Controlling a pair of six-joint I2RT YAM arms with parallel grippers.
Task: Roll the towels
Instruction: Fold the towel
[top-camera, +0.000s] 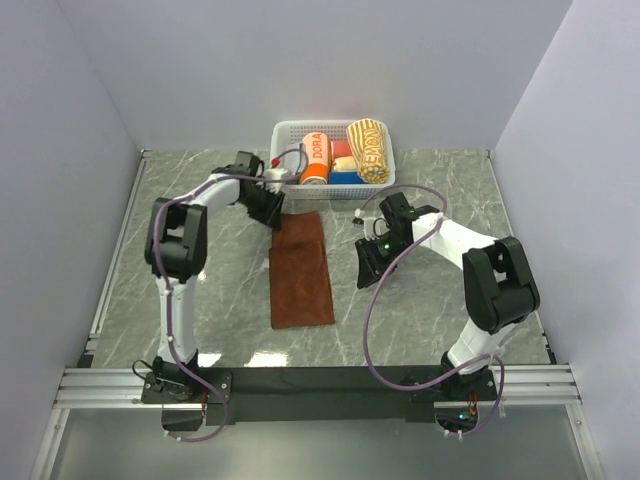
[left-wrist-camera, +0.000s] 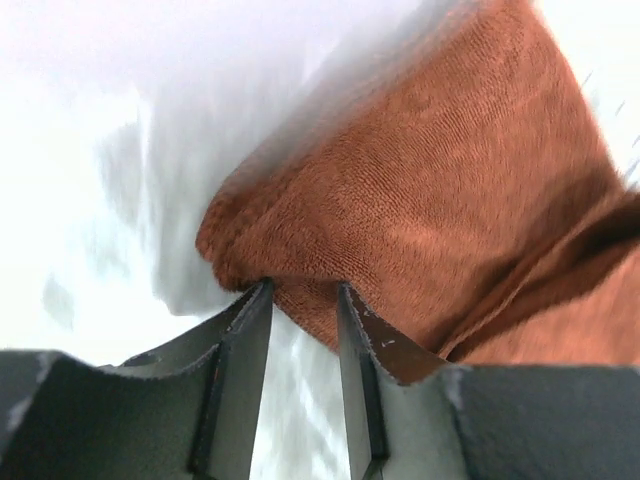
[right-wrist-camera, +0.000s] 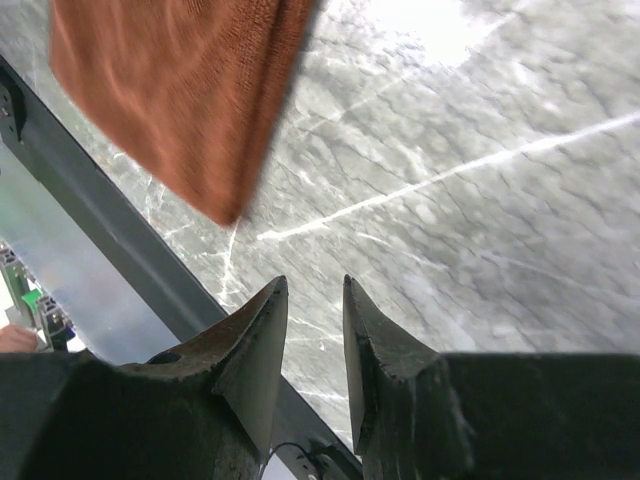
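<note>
Top external: rust-brown towel (top-camera: 301, 268) flat just in front of white basket (top-camera: 280, 150); striped yellow towel (top-camera: 367, 150) and "DORA" roll (top-camera: 315, 158) inside it. Left gripper (left-wrist-camera: 303, 288) at brown corner, can't tell if clamped; right gripper (right-wrist-camera: 315, 285) fingers slightly apart, empty.

walls: plain white panels, back wall (top-camera: 320, 60), left wall (top-camera: 60, 200), right wall (top-camera: 590, 180) | bench (top-camera: 420, 310): glossy grey marble-pattern top with pale veins | near edge: black strip (top-camera: 330, 380) on an aluminium rail (top-camera: 100, 385) | light: even and bright, glare patch (right-wrist-camera: 430, 20) on the bench
</note>
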